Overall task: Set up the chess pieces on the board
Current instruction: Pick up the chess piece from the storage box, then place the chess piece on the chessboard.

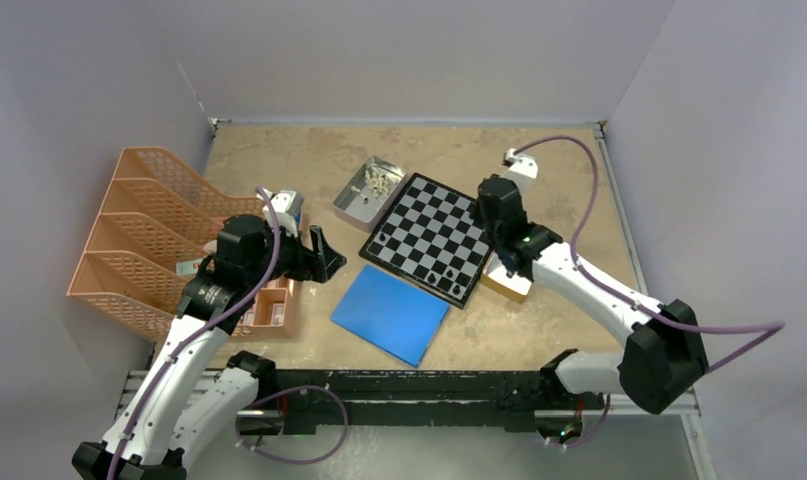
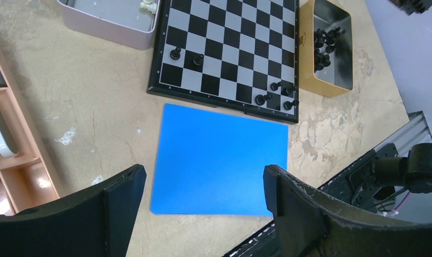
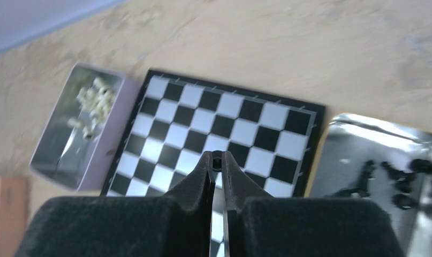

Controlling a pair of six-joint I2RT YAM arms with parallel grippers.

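The board [image 1: 431, 225] lies at mid-table, with a few black chess pieces near its front edge [image 2: 280, 93] and two more apart from them [image 2: 175, 53]. My right gripper [image 3: 217, 158] hovers over the board [image 3: 219, 120], shut on a tiny black chess piece pinched at its fingertips. In the top view that gripper [image 1: 501, 222] is above the board's right edge. My left gripper [image 2: 203, 184] hangs open and empty over bare table beside the blue sheet [image 2: 219, 160], left of the board [image 2: 229, 48].
A gold tin [image 2: 327, 48] with several black pieces sits against the board's right side. A pale tin [image 1: 369, 190] holding cream pieces [image 3: 96, 101] lies at the board's left. An orange file rack [image 1: 139, 230] and a small organiser [image 1: 269, 305] stand at the far left.
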